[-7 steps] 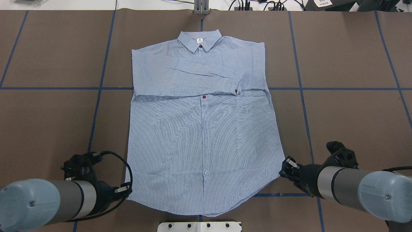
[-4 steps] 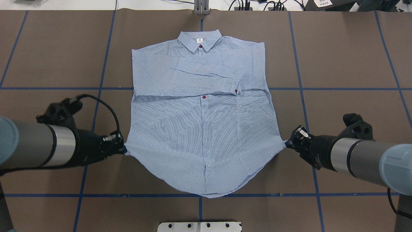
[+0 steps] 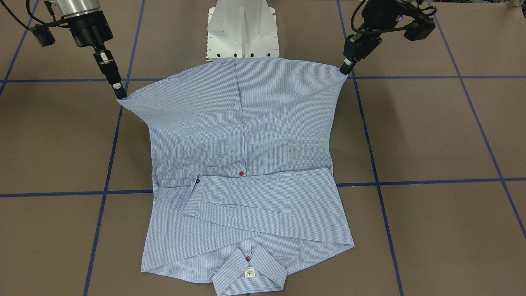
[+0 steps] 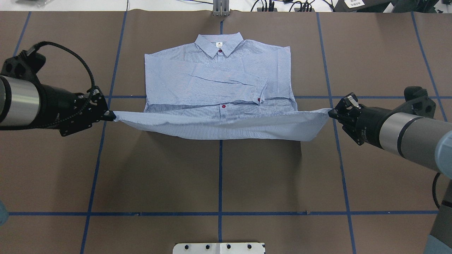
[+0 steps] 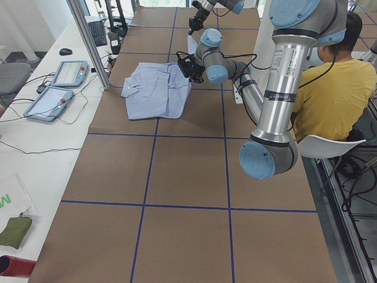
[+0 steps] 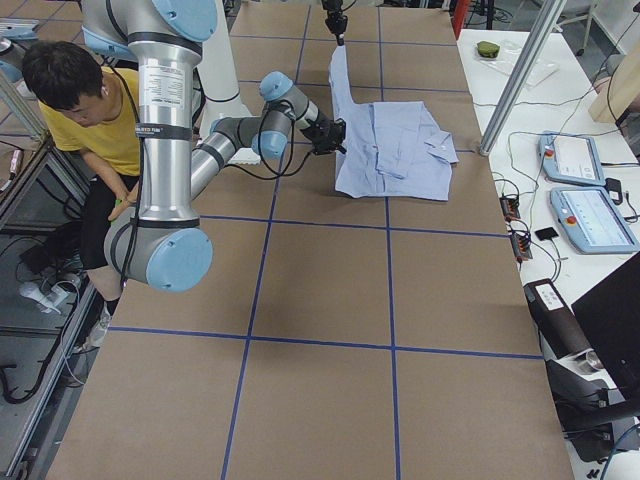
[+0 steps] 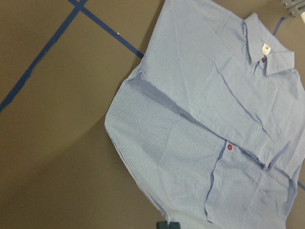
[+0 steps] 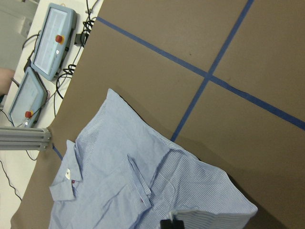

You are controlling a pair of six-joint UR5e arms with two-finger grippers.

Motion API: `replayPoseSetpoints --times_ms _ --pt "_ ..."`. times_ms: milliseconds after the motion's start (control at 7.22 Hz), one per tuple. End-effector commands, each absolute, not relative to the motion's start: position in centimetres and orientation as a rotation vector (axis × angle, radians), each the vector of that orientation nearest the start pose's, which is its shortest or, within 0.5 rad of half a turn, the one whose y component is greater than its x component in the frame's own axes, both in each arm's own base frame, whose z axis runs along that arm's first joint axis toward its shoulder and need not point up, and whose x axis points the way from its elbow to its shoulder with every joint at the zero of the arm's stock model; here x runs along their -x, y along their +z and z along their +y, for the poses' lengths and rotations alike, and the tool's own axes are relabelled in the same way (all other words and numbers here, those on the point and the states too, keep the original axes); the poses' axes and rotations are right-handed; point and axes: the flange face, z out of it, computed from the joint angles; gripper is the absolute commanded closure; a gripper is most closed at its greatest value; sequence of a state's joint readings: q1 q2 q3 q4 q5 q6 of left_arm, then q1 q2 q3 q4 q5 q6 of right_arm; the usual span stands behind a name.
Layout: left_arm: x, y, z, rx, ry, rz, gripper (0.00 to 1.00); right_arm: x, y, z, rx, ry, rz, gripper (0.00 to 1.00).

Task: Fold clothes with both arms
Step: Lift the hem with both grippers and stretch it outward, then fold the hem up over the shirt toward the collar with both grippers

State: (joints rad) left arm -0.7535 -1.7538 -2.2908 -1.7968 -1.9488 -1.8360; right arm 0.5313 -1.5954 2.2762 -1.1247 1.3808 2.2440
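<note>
The light blue striped shirt (image 4: 212,76) lies front up on the brown table, collar at the far side, both sleeves folded across the chest. My left gripper (image 4: 111,115) is shut on the hem's left corner. My right gripper (image 4: 330,112) is shut on the hem's right corner. The hem hangs taut between them, raised above the table over the shirt's middle. In the front-facing view the left gripper (image 3: 344,70) is at the right and the right gripper (image 3: 120,93) at the left, with the shirt (image 3: 246,139) stretched between. The wrist views show the shirt (image 7: 200,119) (image 8: 143,191) from above.
The white pedestal base (image 4: 219,248) stands at the table's near edge. Blue tape lines (image 4: 219,176) cross the brown table. A metal post (image 4: 220,8) stands beyond the collar. A person in yellow (image 5: 330,88) sits behind the robot. Control tablets (image 5: 59,88) lie off the table.
Both grippers have lifted the hem corners from near the table's front edge and carried them up and away from the robot, toward the collar. The lower shirt now hangs raised.
</note>
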Motion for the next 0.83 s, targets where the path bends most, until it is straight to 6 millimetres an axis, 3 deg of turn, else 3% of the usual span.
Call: replayPoseSetpoints --times_ms 0,277,416,554,693 --pt "-25.5 22.8 -41.3 0.065 -0.765 1.177 1.0 32.1 28.3 -38.0 -0.21 1.236 -1.235 1.0" --pt "-30.0 22.6 -47.1 0.076 -0.803 1.151 1.0 36.5 27.2 -42.4 -0.262 1.273 -1.236 1.0" --pt "-30.5 24.0 -50.7 0.051 -0.828 1.167 1.0 37.1 26.3 -44.6 -0.286 1.287 -1.236 1.0" --pt "-31.2 26.8 -53.5 0.033 -0.84 1.179 1.0 37.4 26.7 -46.8 -0.31 1.303 -1.214 1.0" --pt "-31.9 28.6 -56.0 0.016 -0.851 1.186 1.0 38.9 26.8 -49.7 -0.348 1.289 -1.178 1.0"
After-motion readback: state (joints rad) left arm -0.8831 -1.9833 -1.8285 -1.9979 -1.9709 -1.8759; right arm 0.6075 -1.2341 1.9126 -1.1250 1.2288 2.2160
